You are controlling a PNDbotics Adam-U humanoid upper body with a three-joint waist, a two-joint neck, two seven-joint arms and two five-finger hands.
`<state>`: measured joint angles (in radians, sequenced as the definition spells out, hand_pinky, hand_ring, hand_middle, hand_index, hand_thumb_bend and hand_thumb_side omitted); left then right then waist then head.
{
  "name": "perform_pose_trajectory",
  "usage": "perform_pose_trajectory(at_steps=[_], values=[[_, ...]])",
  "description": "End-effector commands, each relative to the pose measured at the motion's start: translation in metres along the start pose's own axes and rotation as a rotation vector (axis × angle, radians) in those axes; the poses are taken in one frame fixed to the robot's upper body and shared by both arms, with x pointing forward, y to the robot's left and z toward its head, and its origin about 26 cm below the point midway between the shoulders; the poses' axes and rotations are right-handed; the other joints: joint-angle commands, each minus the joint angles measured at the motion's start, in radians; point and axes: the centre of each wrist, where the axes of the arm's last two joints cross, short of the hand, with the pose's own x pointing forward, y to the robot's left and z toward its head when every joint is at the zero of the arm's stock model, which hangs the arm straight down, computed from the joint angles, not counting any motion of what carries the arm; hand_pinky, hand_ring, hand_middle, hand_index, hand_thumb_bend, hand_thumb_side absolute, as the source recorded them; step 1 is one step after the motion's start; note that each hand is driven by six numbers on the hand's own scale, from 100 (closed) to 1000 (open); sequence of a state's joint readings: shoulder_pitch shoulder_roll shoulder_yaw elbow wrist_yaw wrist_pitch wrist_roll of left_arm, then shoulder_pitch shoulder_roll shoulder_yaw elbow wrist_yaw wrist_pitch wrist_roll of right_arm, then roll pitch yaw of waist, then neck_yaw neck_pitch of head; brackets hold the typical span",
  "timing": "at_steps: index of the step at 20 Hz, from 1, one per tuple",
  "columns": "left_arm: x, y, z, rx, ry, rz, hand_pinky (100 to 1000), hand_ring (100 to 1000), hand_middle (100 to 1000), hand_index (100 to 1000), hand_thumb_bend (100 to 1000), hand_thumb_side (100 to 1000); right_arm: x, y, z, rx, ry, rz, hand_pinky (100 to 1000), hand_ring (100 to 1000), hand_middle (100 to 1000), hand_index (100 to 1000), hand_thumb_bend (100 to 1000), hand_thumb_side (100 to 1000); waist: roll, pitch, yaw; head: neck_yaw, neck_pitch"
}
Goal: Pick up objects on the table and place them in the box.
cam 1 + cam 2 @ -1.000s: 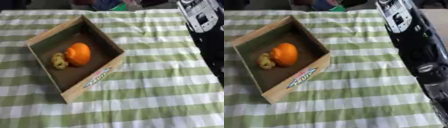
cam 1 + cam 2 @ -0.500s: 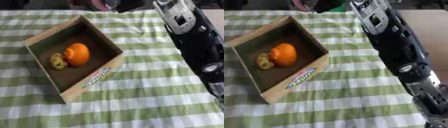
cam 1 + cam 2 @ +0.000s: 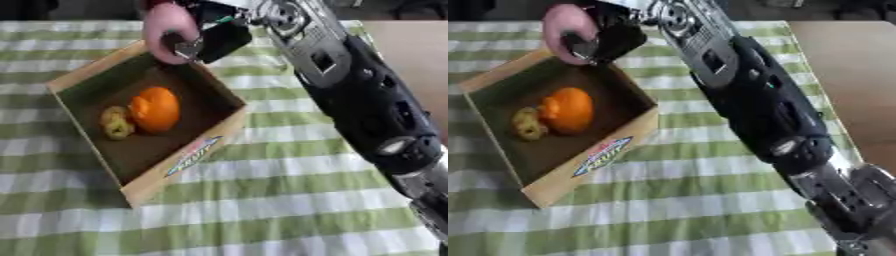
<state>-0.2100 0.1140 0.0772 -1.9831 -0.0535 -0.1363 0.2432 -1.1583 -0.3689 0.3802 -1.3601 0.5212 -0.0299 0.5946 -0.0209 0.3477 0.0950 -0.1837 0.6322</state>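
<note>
An open cardboard box (image 3: pixel 184 162) lies askew on the green-and-white checked cloth. Inside it sit an orange fruit (image 3: pixel 155 109) and a small yellow-green fruit (image 3: pixel 115 122). My right arm reaches in from the lower right across the table. Its right hand (image 3: pixel 217 37) hovers over the box's far corner with fingers curled round a pink rounded object (image 3: pixel 165 26). The left hand shows in neither view.
The checked tablecloth (image 3: pixel 289 200) covers the table in front of and to the right of the box. A bare brown surface (image 3: pixel 850 70) lies beyond the cloth's right edge. My long black forearm (image 3: pixel 754 100) crosses the right half of the scene.
My right arm has swung in from the right edge to the box's far corner, carrying the pink object. The whole picture has also shifted slightly.
</note>
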Motion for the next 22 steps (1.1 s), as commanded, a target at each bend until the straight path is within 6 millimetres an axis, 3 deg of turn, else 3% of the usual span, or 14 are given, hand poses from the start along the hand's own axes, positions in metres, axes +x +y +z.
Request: perform_pose_trajectory(at_steps=[1, 12, 16, 19, 22], values=[[0.006, 0.001, -0.004, -0.01, -0.029, -0.003, 578, 736, 709, 772, 100, 981, 0.0, 0.0, -0.004, 0.038, -0.002, 0.038, 627, 611, 344, 537, 100, 426, 0.002, -0.025, 0.001, -0.004, -0.003], [0.006, 0.001, -0.004, -0.014, -0.028, -0.003, 577, 737, 710, 772, 100, 981, -0.017, 0.037, -0.018, 0.219, 0.02, 0.105, 623, 643, 397, 556, 100, 424, 0.0, -0.022, 0.002, -0.003, -0.005], [0.006, 0.001, -0.004, -0.014, -0.028, -0.002, 578, 738, 710, 771, 100, 981, -0.019, 0.044, -0.022, 0.247, 0.009, 0.114, 632, 677, 459, 629, 100, 436, 0.001, -0.022, 0.003, -0.003, -0.008], [0.006, 0.0, -0.004, -0.015, -0.028, -0.001, 577, 738, 710, 771, 100, 982, -0.019, 0.047, -0.023, 0.263, -0.002, 0.121, 659, 743, 575, 752, 100, 588, 0.001, -0.021, 0.002, -0.002, -0.008], [0.006, 0.0, -0.005, -0.016, -0.028, 0.0, 577, 739, 710, 771, 100, 982, -0.019, 0.047, -0.024, 0.286, -0.012, 0.13, 682, 778, 639, 809, 100, 659, 0.0, -0.021, 0.002, -0.002, -0.01]])
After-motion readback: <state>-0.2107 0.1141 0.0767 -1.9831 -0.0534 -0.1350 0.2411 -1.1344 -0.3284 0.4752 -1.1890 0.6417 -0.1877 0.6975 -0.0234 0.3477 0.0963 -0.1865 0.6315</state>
